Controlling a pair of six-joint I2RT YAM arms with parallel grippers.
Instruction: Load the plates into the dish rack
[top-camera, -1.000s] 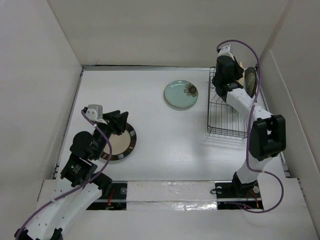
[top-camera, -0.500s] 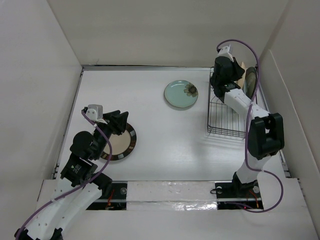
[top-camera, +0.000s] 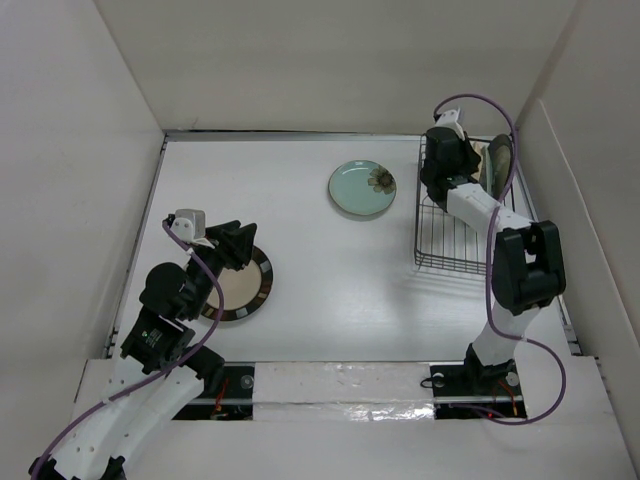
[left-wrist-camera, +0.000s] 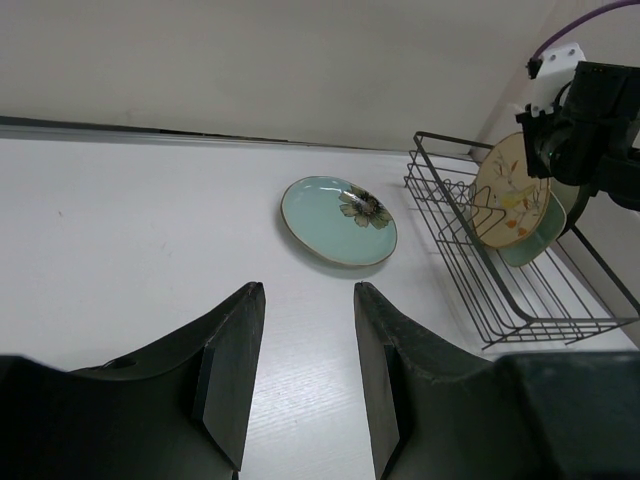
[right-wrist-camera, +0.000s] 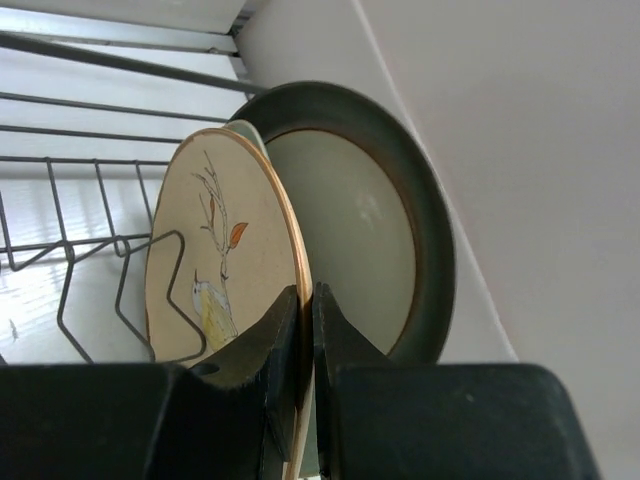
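Because the right gripper (right-wrist-camera: 306, 300) has its two fingers pinched narrowly over the top rim of the yellowish floral plate (right-wrist-camera: 215, 250), one finger on each face, the step in hand looks like seating that plate in the dish rack (top-camera: 450, 268) and letting go. To do it well, I would make sure the lower edge rests between the upright slot wires before the jaws part. They should then open only a little and lift away along the plate's own plane, so the fingers neither drag it over nor knock its neighbours. The plate stands on edge at the far right corner of the rack, close to the side wall. Its painted face is turned toward the robot's left and the open table (top-camera: 320, 320), and it tips slightly back toward the plates behind it. Being round it has no long axis of its own, while the rack's longer side runs from near to far. Just behind it stand the pale-green plate (left-wrist-camera: 532, 240) and the cream plate with brown rim (right-wrist-camera: 350, 240), also upright. Well apart, the left gripper (left-wrist-camera: 307, 300) hangs half open and empty above the cream plate with dark striped rim (top-camera: 240, 290). That plate and the teal plate (top-camera: 362, 188) lie flat on the table, not yet loaded
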